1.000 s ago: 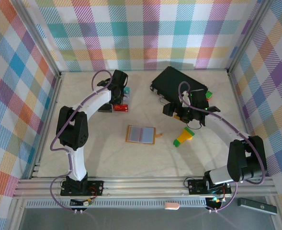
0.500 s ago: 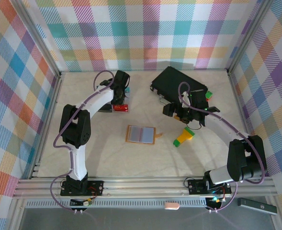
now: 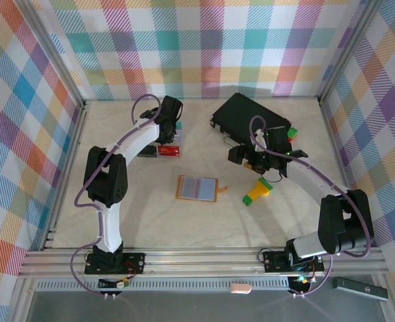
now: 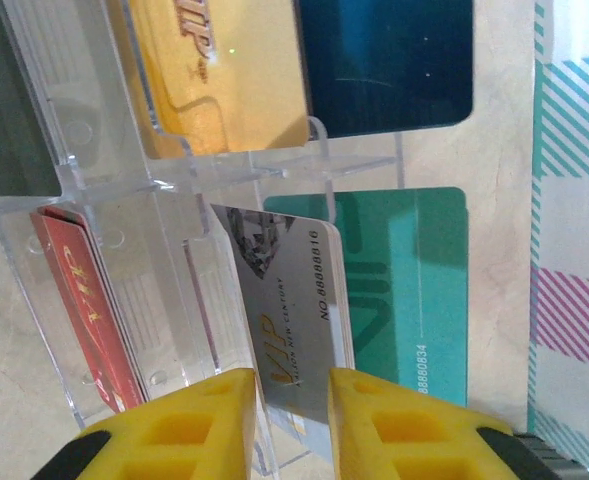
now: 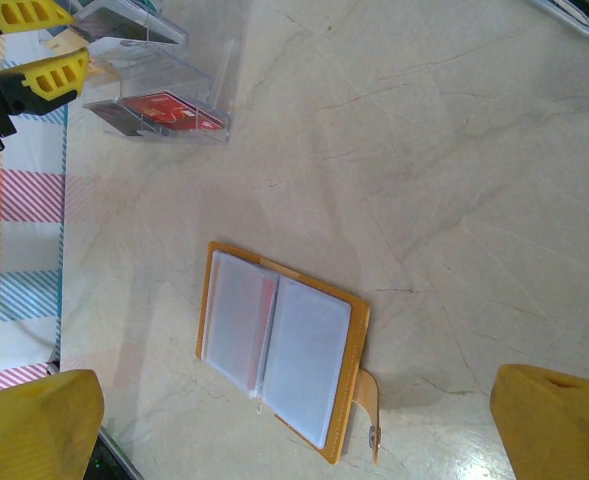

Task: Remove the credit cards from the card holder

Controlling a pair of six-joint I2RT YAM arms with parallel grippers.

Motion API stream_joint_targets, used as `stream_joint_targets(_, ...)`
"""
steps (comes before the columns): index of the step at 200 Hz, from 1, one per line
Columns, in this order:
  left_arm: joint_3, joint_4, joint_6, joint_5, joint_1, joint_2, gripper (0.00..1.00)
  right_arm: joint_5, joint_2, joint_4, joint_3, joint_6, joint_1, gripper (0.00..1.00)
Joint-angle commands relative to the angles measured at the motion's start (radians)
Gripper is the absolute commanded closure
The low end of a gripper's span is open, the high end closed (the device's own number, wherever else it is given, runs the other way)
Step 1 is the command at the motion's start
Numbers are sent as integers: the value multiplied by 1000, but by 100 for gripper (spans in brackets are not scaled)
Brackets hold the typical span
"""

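Note:
The card holder (image 3: 197,188) lies open at mid-table, orange-tan with pale pockets and a strap tab; a reddish card (image 5: 261,318) shows through one pocket. My left gripper (image 4: 292,385) is at the clear rack (image 3: 162,149). Its yellow fingers (image 4: 189,420) stand slightly apart around a grey-white credit card (image 4: 289,310) that stands in a slot. More credit cards sit in the rack: gold (image 4: 214,70), blue (image 4: 384,60), teal (image 4: 404,290), red (image 4: 84,300) and dark (image 4: 9,110). My right gripper (image 3: 254,159) hovers wide open to the right of the holder, holding nothing.
A large black case (image 3: 251,121) lies at the back right, just behind my right gripper. A green-and-yellow block (image 3: 257,191) sits right of the holder. Checked walls close off the back and both sides of the table.
My left gripper's jaws have parted from shut, leaving the grey-white card standing in the rack. The right arm and the card holder have not moved.

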Motion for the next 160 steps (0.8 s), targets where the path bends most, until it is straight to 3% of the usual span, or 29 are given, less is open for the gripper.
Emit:
stream_joint_targets(1,27,26,81,-6,-10,-15,74,-16,-5,17,-8,5,-4,1)
stream_joint_targets(101,119,32,398,77,29,41,63,3,-11,-25,2,3,-2,1)
stream_joint_targets(160,6,1,628,104,56,-138,53,64,-1,-73,36,5,69,1)
